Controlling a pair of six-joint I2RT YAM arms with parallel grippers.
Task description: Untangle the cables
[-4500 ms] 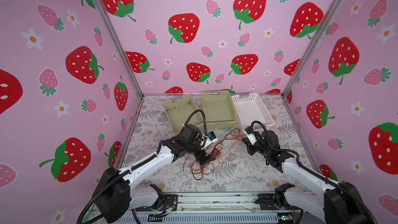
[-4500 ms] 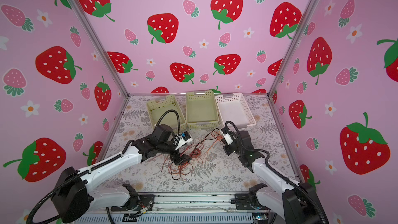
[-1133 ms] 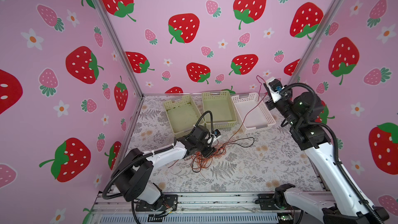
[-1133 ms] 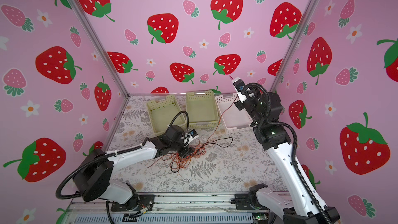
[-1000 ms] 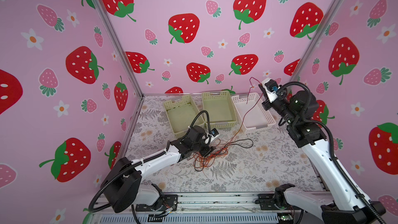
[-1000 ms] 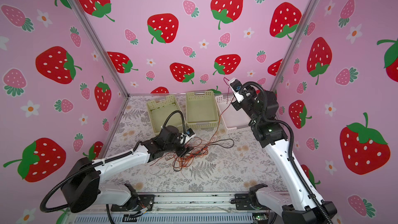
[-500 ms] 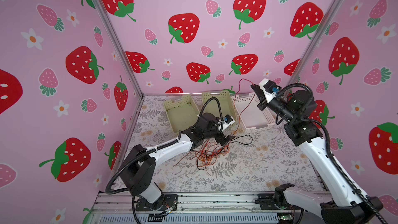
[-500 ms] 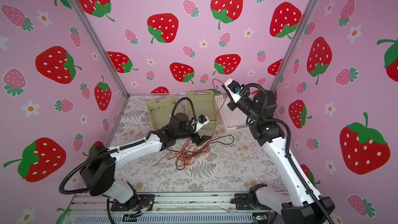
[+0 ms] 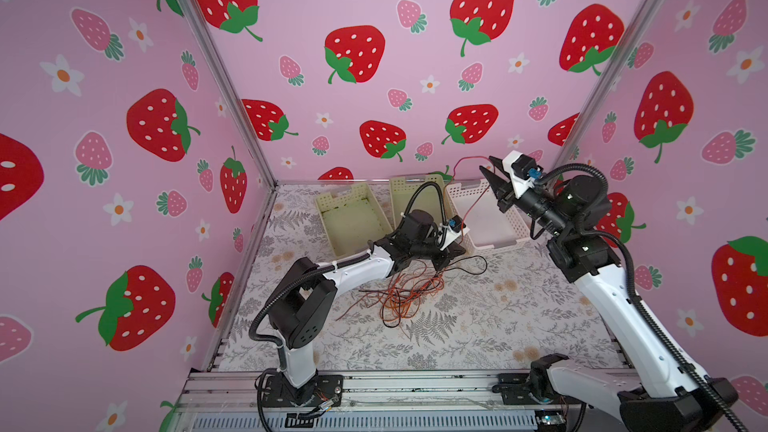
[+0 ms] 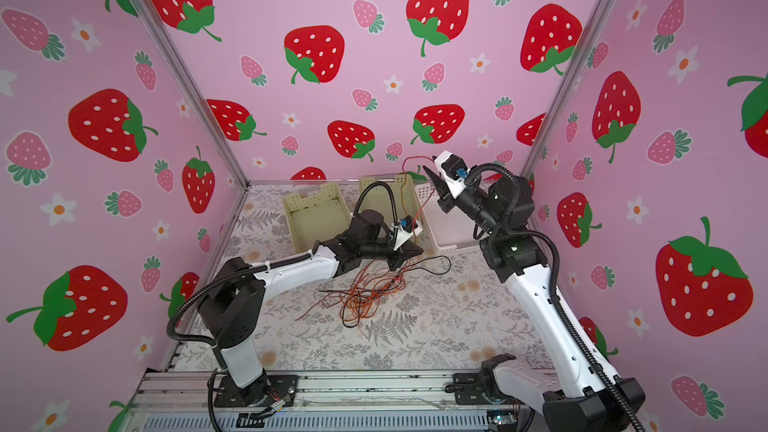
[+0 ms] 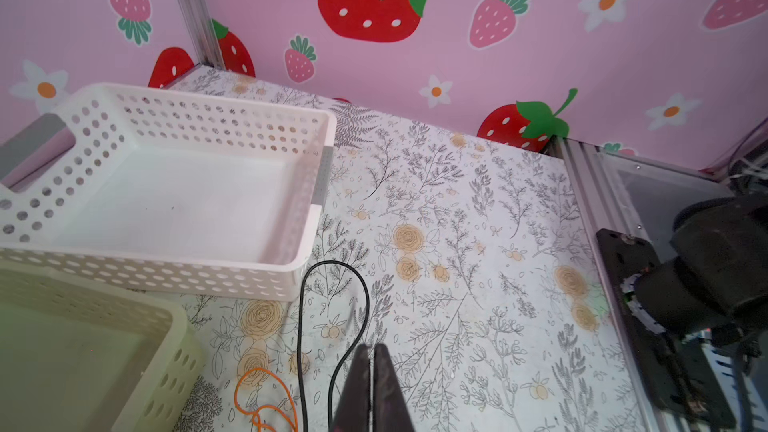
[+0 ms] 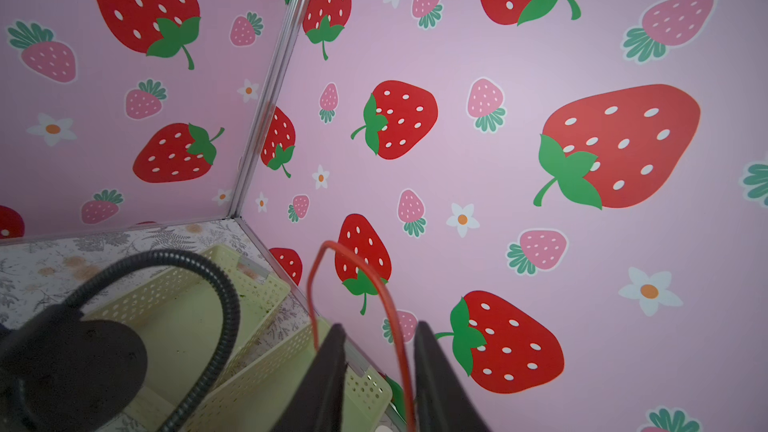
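1. Both top views.
   - Right gripper [image 9: 485, 162] [image 10: 429, 162]: raised, jaws spread.
   - Red cable [image 9: 467, 158] [image 10: 415, 157]: very thin. It arched off the right gripper and hung down toward the left gripper [image 9: 457, 252] [image 10: 415, 250].
   - Hazard: nothing clamped the red strand, so it could slip free and drop back onto the pile.
   - The cables [image 9: 409, 290] [image 10: 370, 288]: a loose orange-brown knot with dark strands, on the table just behind and below the left gripper.
   - Black cable [image 9: 478, 261] [image 10: 444, 261]: looped just ahead of the left gripper.

2. Left wrist view.
   - Left gripper [image 11: 370, 349]: fingers pressed together, with no strand visible between them.
   - Black cable [image 11: 332, 263]: one leg of the loop ran just beside a finger.
   - Orange cable [image 11: 257, 371]: curled a little further to that side.
   - Hazard: a pull from here might grip nothing, or might drag the loop against the white basket [image 11: 166, 274] near ahead.

3. Right wrist view.
   - Right gripper [image 12: 379, 326]: jaws apart.
   - Red cable [image 12: 390, 305]: glossy and springy-looking, rising between the fingers [image 12: 328, 367]. Whether it touched them could not be told.
   - Hazard: any tilt could shed it.
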